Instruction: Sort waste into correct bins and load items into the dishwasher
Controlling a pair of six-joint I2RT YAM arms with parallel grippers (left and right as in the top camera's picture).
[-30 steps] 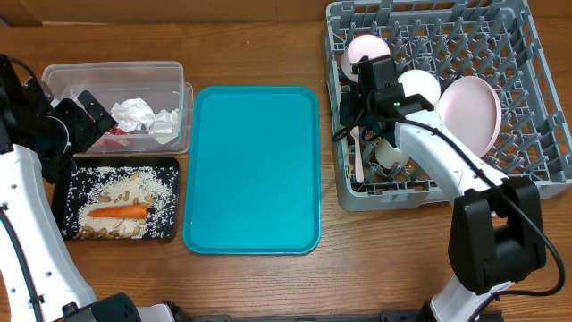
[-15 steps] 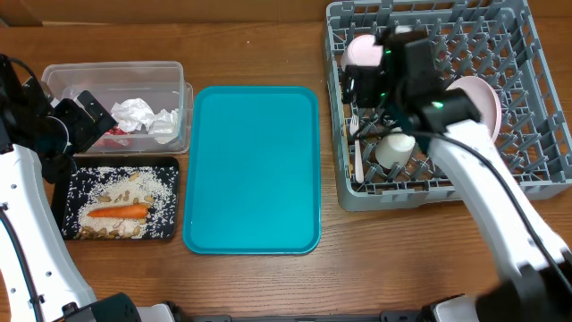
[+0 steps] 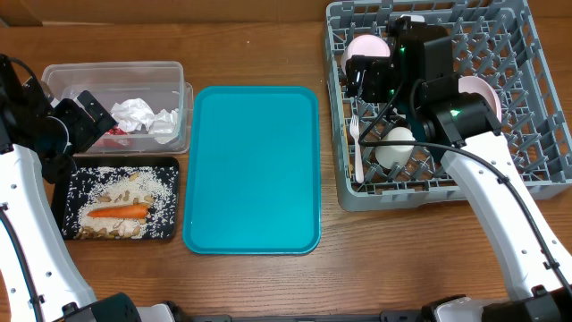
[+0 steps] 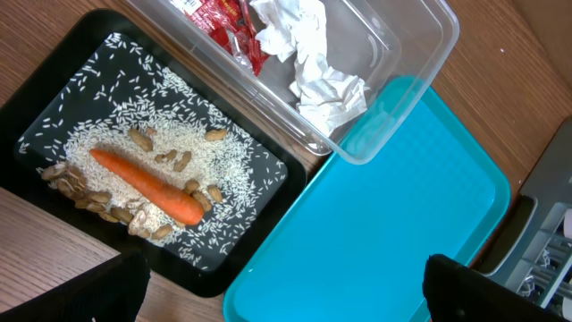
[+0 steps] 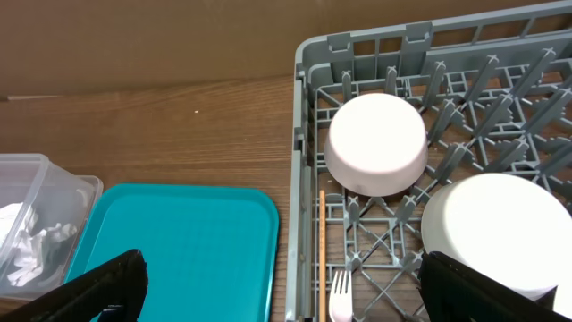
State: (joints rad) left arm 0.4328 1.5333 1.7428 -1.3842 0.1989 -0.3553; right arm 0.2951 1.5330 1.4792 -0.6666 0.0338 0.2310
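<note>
Tableware was seen resting in the grey dish rack at the right end of the bench: one white bowl was turned upside down near the corner, a second bowl lay just beside it, a small cup sat nearer the front, and a round plate was partly hidden by the right arm. A plastic fork and a thin wooden stick lay side by side along the rack wall nearest the teal tray. The right claw was held above the rack with its fingers spread wide, and nothing was gripped. The left claw was likewise fully open and empty, hovering over the bins. Crumpled napkins and a red wrapper were contained in the clear tub; a carrot lay among grains and food scraps in the black tray just beside it.
</note>
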